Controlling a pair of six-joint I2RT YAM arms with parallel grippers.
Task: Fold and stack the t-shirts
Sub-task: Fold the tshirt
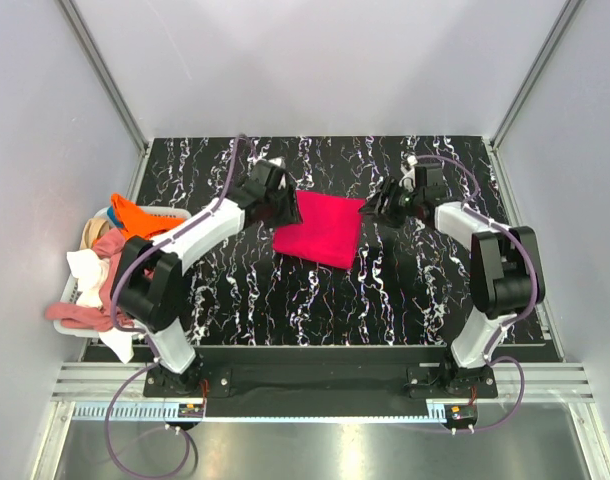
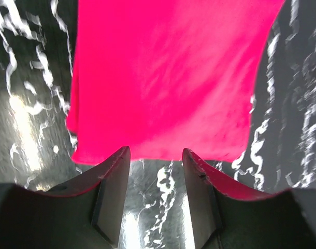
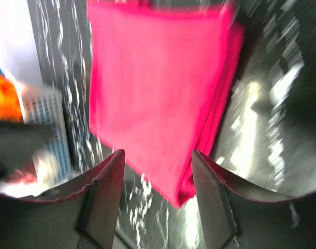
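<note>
**Bright, even overhead view; blurred wrist views**

We see the top view brightly and evenly lit from above, sharp, with only faint shadows on the worktop (image 1: 285,300). In the left wrist view, glare pools on its glossy surface and the white veining smears. The right wrist view is heavily motion-blurred. The red t-shirt (image 3: 158,93) looks oversaturated and the near fingers (image 3: 103,202) look soft.

2 white arms (image 1: 200,232) with black joints (image 1: 150,290), purple cables (image 1: 232,165), dark grey fingers (image 2: 114,192)
</note>
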